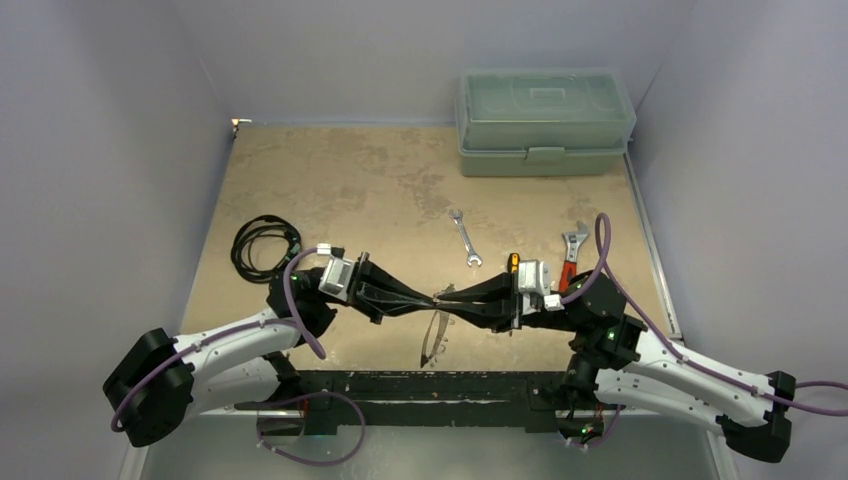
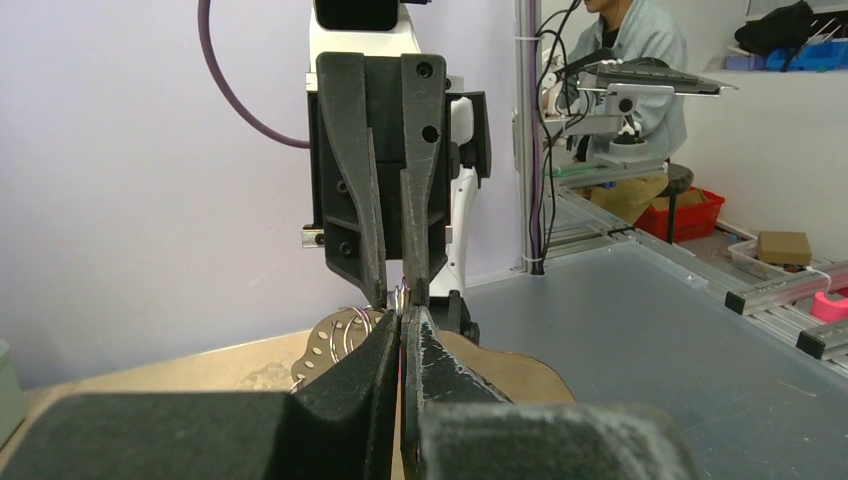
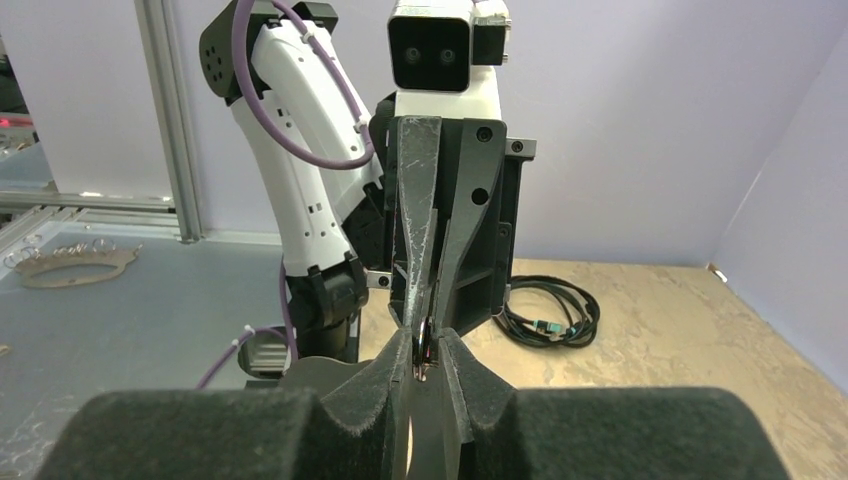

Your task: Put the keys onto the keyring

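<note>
Top external view: the two arms meet tip to tip near the table's (image 1: 350, 180) near edge. The left gripper (image 1: 428, 300) reaches in from 9 o'clock and the right gripper (image 1: 452, 298) from 3 o'clock. The keyring (image 1: 436, 340) shows as a thin oval loop trailing from that meeting point toward 6 o'clock. Its top end shows just past the black fingertips, but what actually touches it cannot be made out from here.

In the left wrist view the left jaws are pressed fully together. Silvery wire loops show just beside them on the left, and the ring seems to be caught in that pinch. In the right wrist view the right jaws stand only a sliver apart around a tiny dark piece with a red glint. It looks like one of the small metal rings, though it is too small to be sure. Other small wire rings show along the keyring's edge.

From the grippers, a black cable (image 1: 262, 245) lies at 9 o'clock and a small spanner (image 1: 465, 238) at 12. A red-handled wrench (image 1: 570, 258) lies at 2, partly hidden by the right arm. A green toolbox (image 1: 545, 120) sits far off at 1.
</note>
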Tool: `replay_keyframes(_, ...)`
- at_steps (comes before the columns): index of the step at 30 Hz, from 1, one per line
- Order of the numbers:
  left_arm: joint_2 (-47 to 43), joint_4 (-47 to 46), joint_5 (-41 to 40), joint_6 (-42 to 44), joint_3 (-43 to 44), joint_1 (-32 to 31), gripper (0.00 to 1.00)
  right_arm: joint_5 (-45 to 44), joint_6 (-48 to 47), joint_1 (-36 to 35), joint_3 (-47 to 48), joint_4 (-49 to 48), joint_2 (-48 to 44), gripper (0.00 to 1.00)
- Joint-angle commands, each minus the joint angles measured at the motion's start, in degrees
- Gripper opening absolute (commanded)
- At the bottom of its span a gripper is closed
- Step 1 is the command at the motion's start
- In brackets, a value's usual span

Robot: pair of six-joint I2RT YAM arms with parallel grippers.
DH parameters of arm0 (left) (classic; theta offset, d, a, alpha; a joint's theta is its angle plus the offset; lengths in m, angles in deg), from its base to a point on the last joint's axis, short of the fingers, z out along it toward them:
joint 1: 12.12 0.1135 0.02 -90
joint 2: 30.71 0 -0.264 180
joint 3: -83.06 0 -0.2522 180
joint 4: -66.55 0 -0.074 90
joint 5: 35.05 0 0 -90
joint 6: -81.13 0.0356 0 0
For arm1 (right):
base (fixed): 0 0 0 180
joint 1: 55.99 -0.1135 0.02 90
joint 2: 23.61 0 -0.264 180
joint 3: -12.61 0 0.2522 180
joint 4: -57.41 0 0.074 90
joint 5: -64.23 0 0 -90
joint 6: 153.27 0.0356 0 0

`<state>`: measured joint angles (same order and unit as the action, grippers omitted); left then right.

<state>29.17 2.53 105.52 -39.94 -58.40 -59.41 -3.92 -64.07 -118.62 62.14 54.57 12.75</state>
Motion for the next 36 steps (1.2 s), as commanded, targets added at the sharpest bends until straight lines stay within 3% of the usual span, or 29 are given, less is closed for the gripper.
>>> replay_keyframes(1, 0.2, -6.6, -0.8, -2.0, 0.0, -0.1, 0.00, -1.8, 0.2, -0.2, -0.1, -0.4, 0.5, 0.18)
replay_keyframes(8, -1.0, -4.1, -2.1, -0.3, -0.1, -0.1, 0.00, -3.7, -0.4, -0.2, -0.7, 1.2, -1.2, 0.25)
replay_keyframes(29, -0.9, -2.5, -4.4, 1.8, -0.2, -0.1, 0.00, -3.4, 0.1, -0.2, -2.0, 0.5, -1.4, 0.20)
replay_keyframes(31, -1.1, -1.6, -4.6, 2.4, -0.2, -0.1, 0.00, -3.3, -0.1, -0.2, -1.7, 0.6, -1.1, 0.27)
replay_keyframes(33, -1.6, -0.3, -5.0, 3.5, -0.4, -0.1, 0.00, -3.3, -0.3, -0.2, -1.2, 1.1, -1.5, 0.40)
replay_keyframes(36, -2.2, 0.9, -5.9, 4.7, -0.8, -0.1, 0.00, -3.8, 0.0, -0.1, -0.7, 2.4, -3.7, 0.44)
